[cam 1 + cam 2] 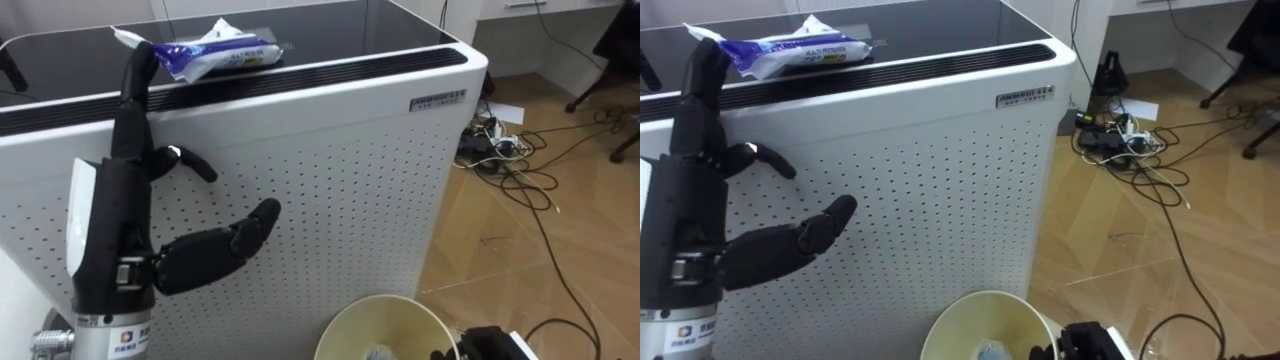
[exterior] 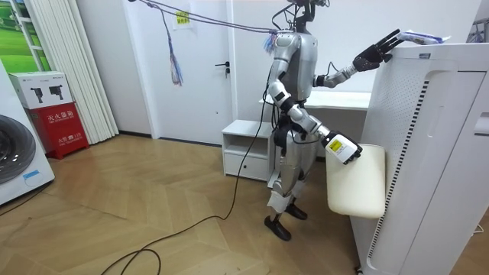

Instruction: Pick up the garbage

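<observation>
Left hand [image 1: 120, 235]: was raised against the perforated front of the white cabinet [image 1: 340, 180], fingers straight and spread, thumb out to the side, fingertips up at the cabinet's top edge.
Wrapper [image 1: 222, 50]: a blue-and-white packet, lay on the cabinet's dark top just beyond those fingertips; contact could not be told.
Right hand [image 2: 338, 147]: was at the bin's rim, low before the cabinet; its hold could not be told.
Bin [image 1: 350, 320]: cream and round, hung below the cabinet's front.
Robot: stood upright close to the cabinet.
</observation>
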